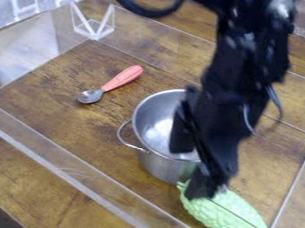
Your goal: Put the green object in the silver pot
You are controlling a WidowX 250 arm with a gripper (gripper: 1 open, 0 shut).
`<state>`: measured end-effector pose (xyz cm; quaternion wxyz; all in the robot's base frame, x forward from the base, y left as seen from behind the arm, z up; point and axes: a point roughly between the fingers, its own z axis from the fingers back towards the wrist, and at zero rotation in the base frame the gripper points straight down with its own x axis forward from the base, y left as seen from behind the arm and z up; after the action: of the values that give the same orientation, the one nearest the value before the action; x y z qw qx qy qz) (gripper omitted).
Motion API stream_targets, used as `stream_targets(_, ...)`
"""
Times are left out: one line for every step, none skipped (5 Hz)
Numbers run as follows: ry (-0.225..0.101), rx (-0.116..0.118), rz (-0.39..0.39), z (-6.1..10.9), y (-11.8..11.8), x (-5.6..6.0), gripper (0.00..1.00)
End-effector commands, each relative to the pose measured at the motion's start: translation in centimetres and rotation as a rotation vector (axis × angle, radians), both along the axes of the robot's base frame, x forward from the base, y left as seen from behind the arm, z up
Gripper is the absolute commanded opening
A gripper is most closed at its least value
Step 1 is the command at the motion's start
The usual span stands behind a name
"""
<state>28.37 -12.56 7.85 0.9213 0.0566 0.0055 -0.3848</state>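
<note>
At about ten o'clock from the middle of the wooden table (47, 127) I see the small spoon with a red handle (107, 85), lying well clear of the work and of no concern to me. Moving right, the shiny round stainless-steel pot (158, 137) stands upright near the centre, its near-left wall and one loop handle showing; the arm covers much of its mouth, so I cannot say for sure that it is empty. At roughly five o'clock from the pot, just beside its base, lies the light green oval toy vegetable with bumpy ridged skin (230, 214), flat on the table. My black gripper (204, 171) points downward right over the vegetable's upper-left end, blurred, jaws spread wide and holding nothing.

I judge this to be the approach for the pick; nothing is grasped yet. Next I would need to settle lower, straddle the vegetable across its narrow width, close firmly, then lift clear of the rim before carrying it over the pot.
</note>
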Motion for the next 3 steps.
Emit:
stream_targets(-0.058,-0.006,-0.174,-0.1,-1.1,1.0,1.00)
stream_targets(-0.077,-0.009,-0.295,-1.2,-1.4,2.2,1.00)
stream_targets(-0.095,-0.014,-0.333,-1.7,-2.3,2.8,1.00)
